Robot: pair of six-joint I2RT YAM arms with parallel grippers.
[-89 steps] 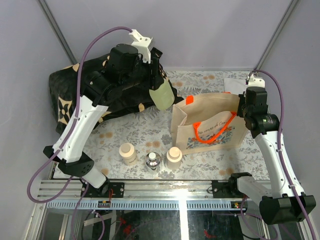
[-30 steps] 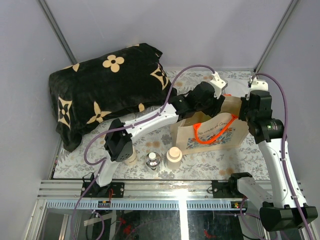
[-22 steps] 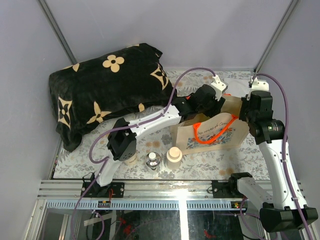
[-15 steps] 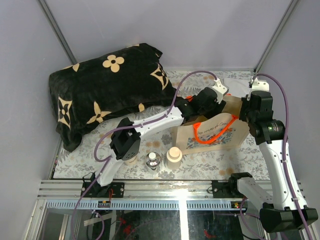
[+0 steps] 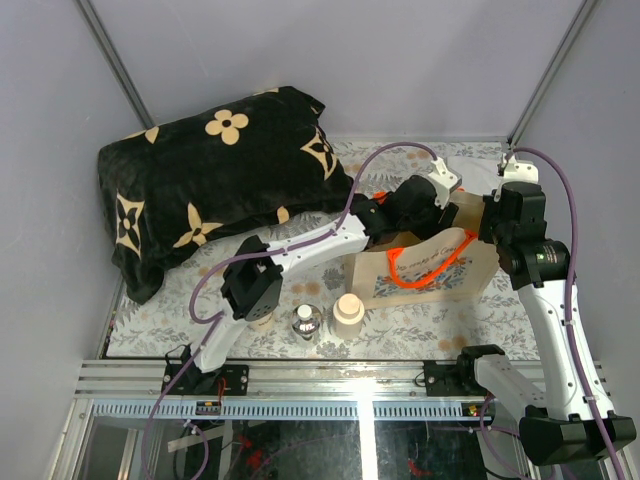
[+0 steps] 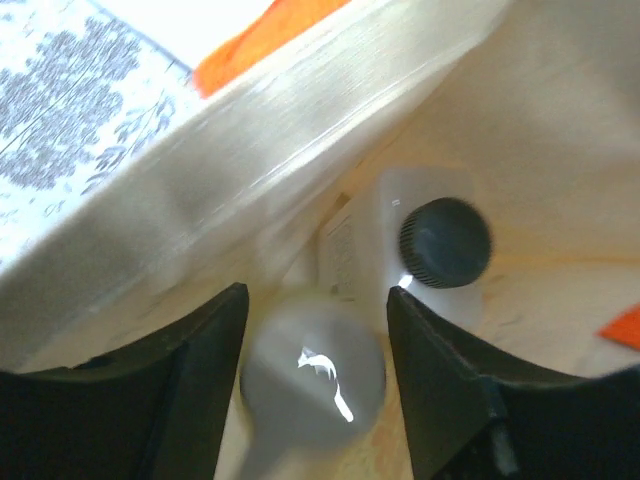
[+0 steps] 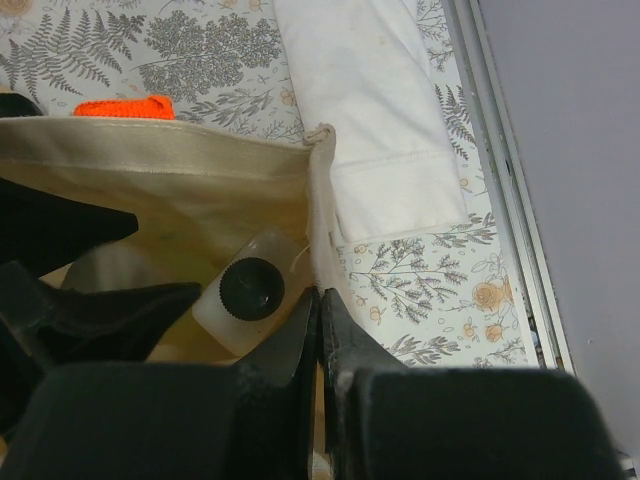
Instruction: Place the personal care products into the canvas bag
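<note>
Your pale green bottle (image 6: 315, 375) is down inside the canvas bag (image 5: 440, 282). The left wrist view shows only its pale rounded cap, blurred. It sits between the two dark fingers (image 6: 200, 390) of your left gripper (image 6: 315, 300), which flank it closely on both sides. You cannot tell whether they press on it or stand just clear. Right next to it in the bag is the white rectangular bottle (image 6: 435, 240), dark cap up, close to the bag's inner wall. Your left arm reaches in from the left, with its wrist over the bag's mouth.

Your right gripper (image 7: 320, 295) is closed on the bag's right-hand rim at the side seam, the fabric pinched between its fingers. The bag stands upright with its printed side facing the arm bases. One orange handle (image 7: 125, 105) shows beyond the far rim.

Outside the bag, three products stand in a row in front of it on the patterned table cover (image 5: 400, 320). A cream squat bottle (image 5: 348, 310) is just beside the bag's near left corner, and the small clear round bottle (image 5: 306, 320) is to its left. The second cream bottle (image 5: 260, 318) is farther left, partly hidden by your left arm's elbow. A white folded cloth (image 7: 380, 130) lies beside the bag's far right end. The black flowered blanket (image 5: 220, 170) is heaped at the back left.
</note>
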